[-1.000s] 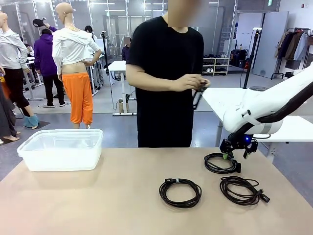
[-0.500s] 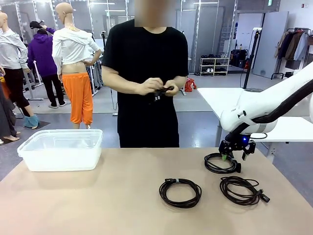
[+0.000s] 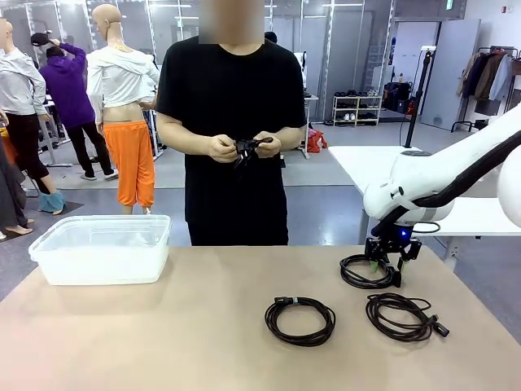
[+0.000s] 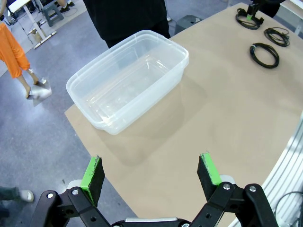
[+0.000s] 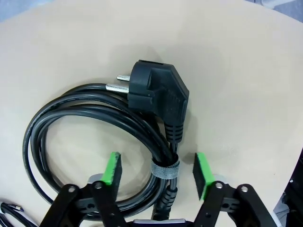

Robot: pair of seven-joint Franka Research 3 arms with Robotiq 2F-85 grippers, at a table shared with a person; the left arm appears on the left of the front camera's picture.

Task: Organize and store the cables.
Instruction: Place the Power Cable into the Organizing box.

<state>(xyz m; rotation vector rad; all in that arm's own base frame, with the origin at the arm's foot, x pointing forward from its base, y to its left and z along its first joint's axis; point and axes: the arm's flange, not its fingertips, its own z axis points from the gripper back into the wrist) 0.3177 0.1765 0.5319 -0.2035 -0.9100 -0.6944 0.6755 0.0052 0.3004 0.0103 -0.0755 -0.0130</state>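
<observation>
Right wrist view showed a coiled black power cable lying flat on the tan table. Its angled two-pin plug rested at the far side of the coil, and a grey strap bound the turns together. The right gripper stood over that strap with its green pads wide apart, one on each side of the bundle and neither pressing on it.

In the front view this coil lay at the far right of the table. A second coil lay just nearer on the right, and a third coil lay left of that one, close to the middle. The three coils lay apart from one another.

Beyond the far edge stood a person in a black T-shirt, both hands raised at chest height around a small black cable.

A clear plastic tub sat at the far left of the table, well apart from the coils.

In the left wrist view the left gripper hung above the table's left edge with its fingers spread wide and nothing between them.
</observation>
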